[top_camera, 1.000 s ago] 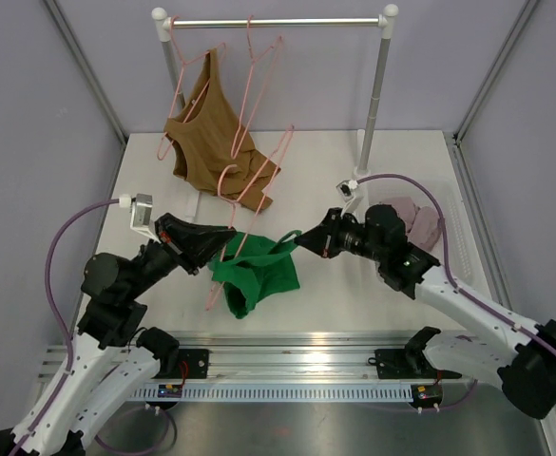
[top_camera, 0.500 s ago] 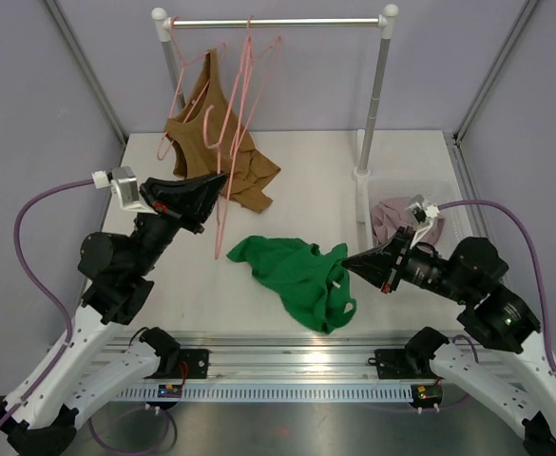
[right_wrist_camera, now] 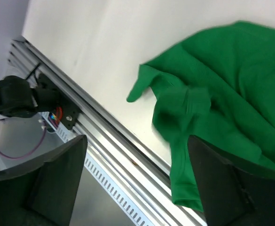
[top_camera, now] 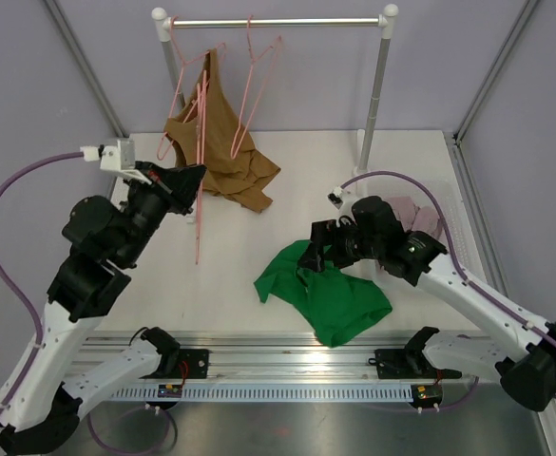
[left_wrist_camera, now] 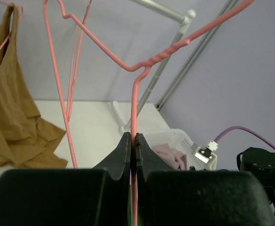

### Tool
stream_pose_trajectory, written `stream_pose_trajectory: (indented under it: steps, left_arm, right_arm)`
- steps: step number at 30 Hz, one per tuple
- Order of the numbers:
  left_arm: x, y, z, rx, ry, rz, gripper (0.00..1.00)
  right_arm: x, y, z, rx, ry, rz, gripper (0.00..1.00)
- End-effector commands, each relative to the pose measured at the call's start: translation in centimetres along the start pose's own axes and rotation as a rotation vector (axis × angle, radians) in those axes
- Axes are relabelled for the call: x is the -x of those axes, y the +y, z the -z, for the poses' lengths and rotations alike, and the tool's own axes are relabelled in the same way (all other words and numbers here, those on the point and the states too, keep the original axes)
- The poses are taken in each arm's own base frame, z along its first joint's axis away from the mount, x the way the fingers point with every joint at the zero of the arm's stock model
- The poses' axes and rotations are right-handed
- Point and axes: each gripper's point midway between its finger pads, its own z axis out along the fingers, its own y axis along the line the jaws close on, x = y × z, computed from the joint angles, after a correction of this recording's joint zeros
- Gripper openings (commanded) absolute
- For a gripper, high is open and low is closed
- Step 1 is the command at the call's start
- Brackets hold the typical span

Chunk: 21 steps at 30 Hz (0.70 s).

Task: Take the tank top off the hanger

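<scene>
Green tank top [top_camera: 325, 290] lies crumpled on table [top_camera: 316, 180], off the hanger [top_camera: 198, 228], right under and just ahead of R gripper [top_camera: 314, 249]. In R wrist view, R gripper [right_wrist_camera: 136, 141] has fingers [right_wrist_camera: 48, 183] spread wide w/ nothing btwn them and the tank top [right_wrist_camera: 212, 108] below. Its far side is cut off at frame edge, and can't tell whether the tips touch cloth. From top cam, R tips are hard to make out against dark wrist and green folds. L gripper [top_camera: 197, 176] is raised, well apart from tank top, pinched tight on the pink hanger. In L wrist view, L gripper [left_wrist_camera: 132, 141] has hanger [left_wrist_camera: 133, 94] running up btwn the tips, lower part hidden behind gripper body. Hanger's top end blends w/ other pink hangers [top_camera: 258, 66] by brown top [top_camera: 220, 142], so can't tell if its hook is on rack [top_camera: 278, 21]. Bare table btwn the two grippers and beyond R gripper toward rack post. Basket [top_camera: 453, 223] of clothes sits close on R arm's outer side. Front rail [top_camera: 306, 356] runs just in front of tank top's near edge.
</scene>
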Motion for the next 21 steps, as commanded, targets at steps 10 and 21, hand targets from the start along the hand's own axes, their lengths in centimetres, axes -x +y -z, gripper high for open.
stream_pose_trajectory:
  steps: [10,21]
  left_arm:
    - [0.4,1.1,-4.9,-0.022,0.168,0.078,0.0]
    - [2.8,3.3,-13.8,-0.057,0.187,0.17,0.0]
  right_arm:
    - [0.6,0.4,0.4,-0.009,-0.092,0.032,1.0]
    - [0.5,1.6,3.6,0.043,-0.162,0.039,1.0]
